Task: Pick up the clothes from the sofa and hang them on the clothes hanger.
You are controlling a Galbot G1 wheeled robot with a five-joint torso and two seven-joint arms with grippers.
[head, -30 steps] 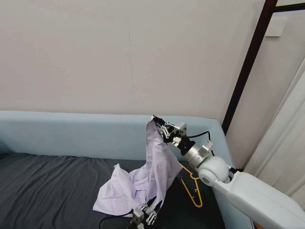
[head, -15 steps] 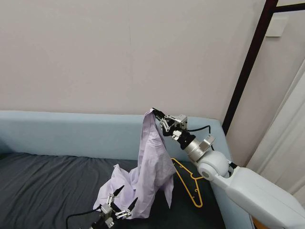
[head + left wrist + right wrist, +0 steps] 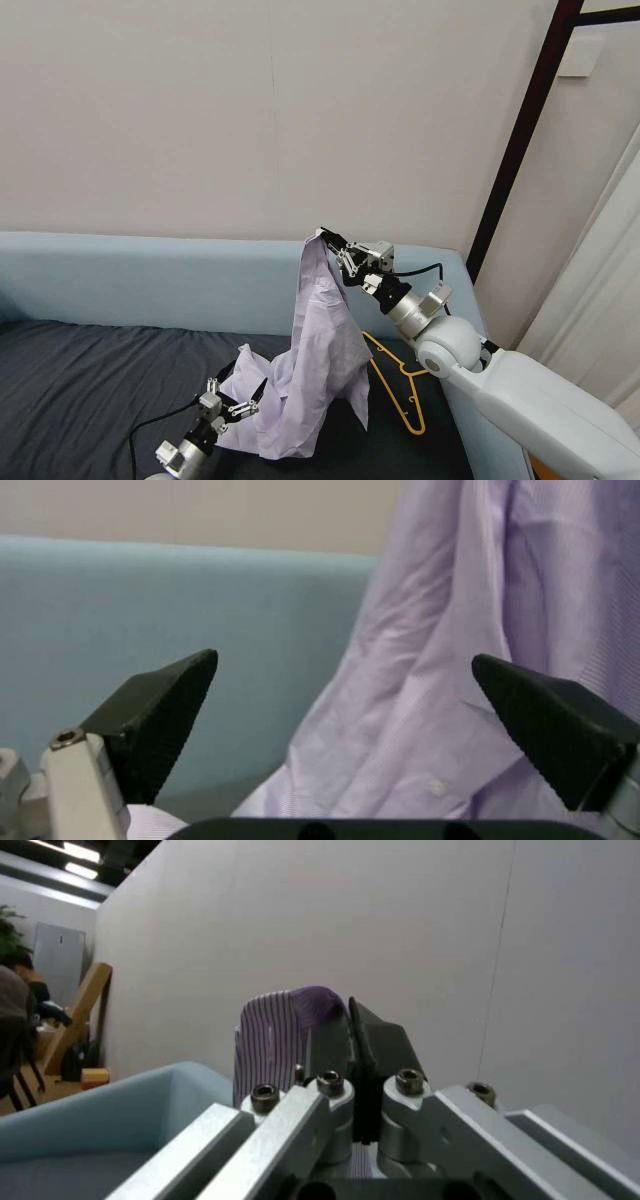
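hanging shirt [image 3: 325,340] stands between left fingers [image 3: 160,712] and hanger [image 3: 400,370].

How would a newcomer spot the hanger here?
Find the pale blue sofa against the wall and go to its right end. On the dark seat there, beside the lilac shirt that the right end effector holds up, lies the hanger. It is a thin orange wire outline, the only orange thing there.

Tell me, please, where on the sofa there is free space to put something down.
Free: the dark seat left of the purple shirt, bordered behind by the blue backrest. Crowded: the right end, where the shirt hangs from the right tool beside the orange hanger, with the open left tool at its lower folds.
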